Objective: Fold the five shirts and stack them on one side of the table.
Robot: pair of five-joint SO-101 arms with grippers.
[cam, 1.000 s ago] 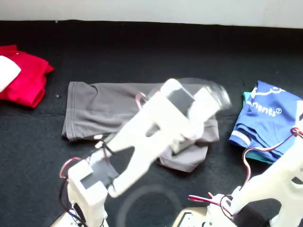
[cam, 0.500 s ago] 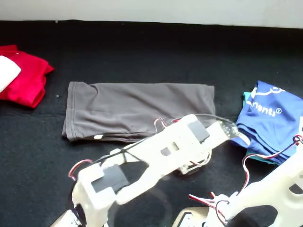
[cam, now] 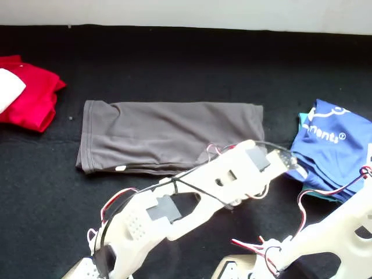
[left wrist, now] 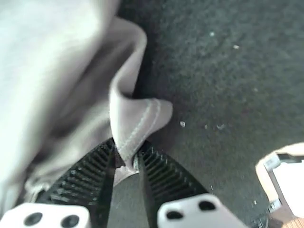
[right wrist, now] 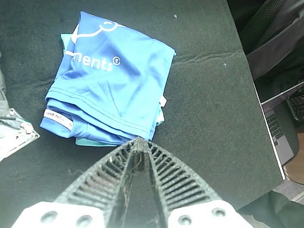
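Observation:
A grey shirt point(cam: 168, 136) lies folded into a long band in the middle of the black table point(cam: 192, 64). My left gripper point(left wrist: 126, 159) is shut on a stitched hem corner of the grey shirt point(left wrist: 137, 123), low over the table. In the high view the left arm stretches from the front left to the shirt's front right corner, next to the blue pile. A folded blue shirt point(right wrist: 114, 80) lies on a teal one point(right wrist: 90, 141) at the right. My right gripper point(right wrist: 140, 142) hangs shut and empty just in front of that pile. A red shirt point(cam: 32, 93) with a white one point(cam: 9, 87) on it lies at the far left.
The right arm point(cam: 337, 226) rises from the front right corner. Past the table's right edge stand a laptop point(right wrist: 278, 128) and dark clutter. A pale wall point(cam: 186, 11) runs behind the table. Bare black cloth stretches behind the grey shirt.
The left arm swung down from over the grey shirt to its front right corner. The bunched flap at the shirt's front right no longer shows. The right arm barely moved.

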